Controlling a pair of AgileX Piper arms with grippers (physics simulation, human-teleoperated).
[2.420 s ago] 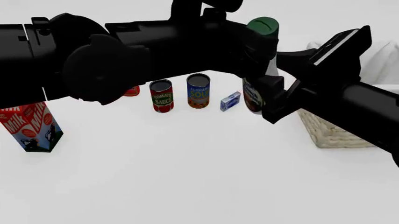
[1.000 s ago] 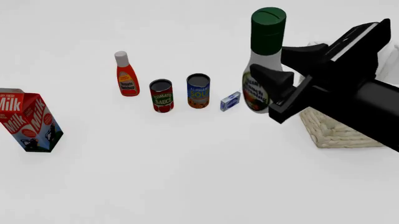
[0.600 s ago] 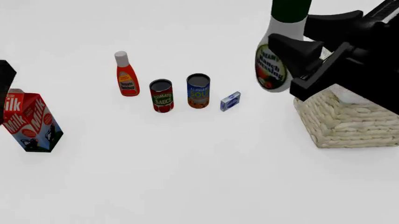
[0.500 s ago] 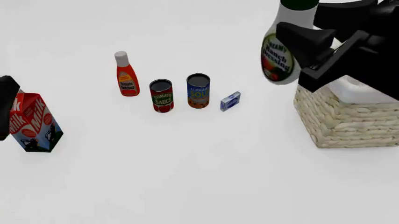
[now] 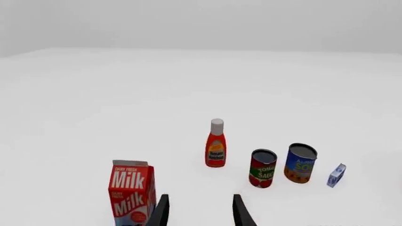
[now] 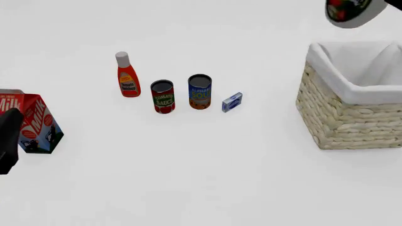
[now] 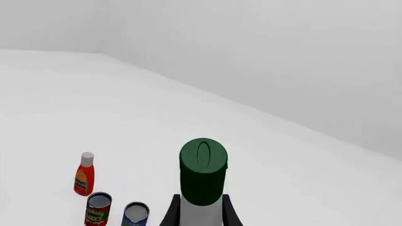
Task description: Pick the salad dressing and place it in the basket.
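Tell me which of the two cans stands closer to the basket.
The blue-and-orange soup can. It stands on the basket side of the red tomato sauce can, with only the small blue box between it and the wicker.

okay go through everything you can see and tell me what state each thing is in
Salad dressing: capped, lifted off the table, held by the right gripper.
Basket: open, nothing visible inside.
Left gripper: open, holding nothing.
Milk carton: upright.
Ketchup bottle: upright, capped.
Two cans: upright.

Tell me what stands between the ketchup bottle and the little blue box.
Two cans: the tomato sauce can beside the ketchup bottle, then the soup can beside the blue box. The front view shows it.
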